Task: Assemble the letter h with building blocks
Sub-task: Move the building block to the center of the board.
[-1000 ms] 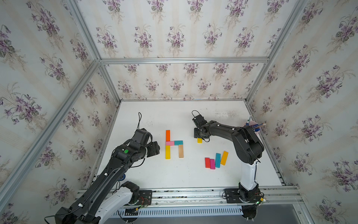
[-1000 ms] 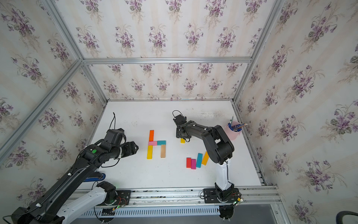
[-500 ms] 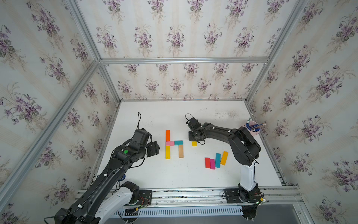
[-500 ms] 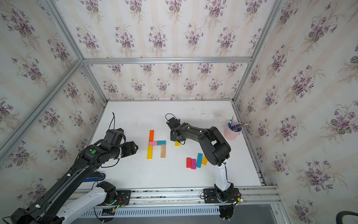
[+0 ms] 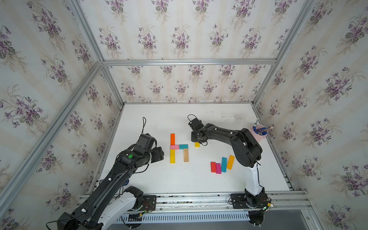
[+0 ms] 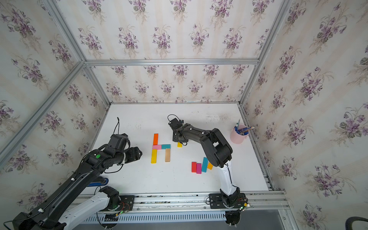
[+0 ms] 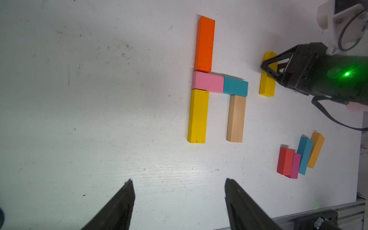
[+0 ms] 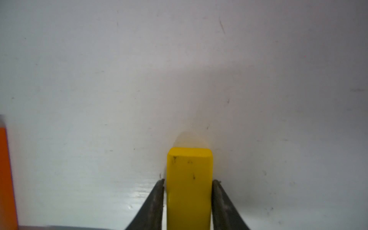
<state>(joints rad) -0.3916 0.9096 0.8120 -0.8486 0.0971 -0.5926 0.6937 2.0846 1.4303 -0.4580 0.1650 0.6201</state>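
Five building blocks lie joined on the white table: orange (image 5: pixel 172 139), pink (image 5: pixel 174 147), teal (image 5: pixel 183 146), long yellow (image 5: pixel 172 156) and tan (image 5: pixel 186 155). Another long yellow block (image 5: pixel 197 144) lies flat just right of the teal one, apart from it. My right gripper (image 8: pixel 189 180) straddles this yellow block (image 8: pixel 189 169), with the fingers a sliver off its long sides, open. My left gripper (image 7: pixel 178 179) hovers open and empty left of the figure, seen in both top views (image 6: pixel 137 154).
Red (image 5: pixel 213 166), magenta (image 5: pixel 218 168), blue (image 5: pixel 224 164) and amber (image 5: pixel 230 162) blocks lie side by side at the front right. A pale pink cup (image 5: pixel 258 132) with blue pens stands by the right wall. An aluminium rail (image 5: pixel 199 199) runs along the front edge.
The right gripper has travelled left toward the figure, taking the other long yellow block with it, and its jaws have closed in on the block. The left arm has stayed still.
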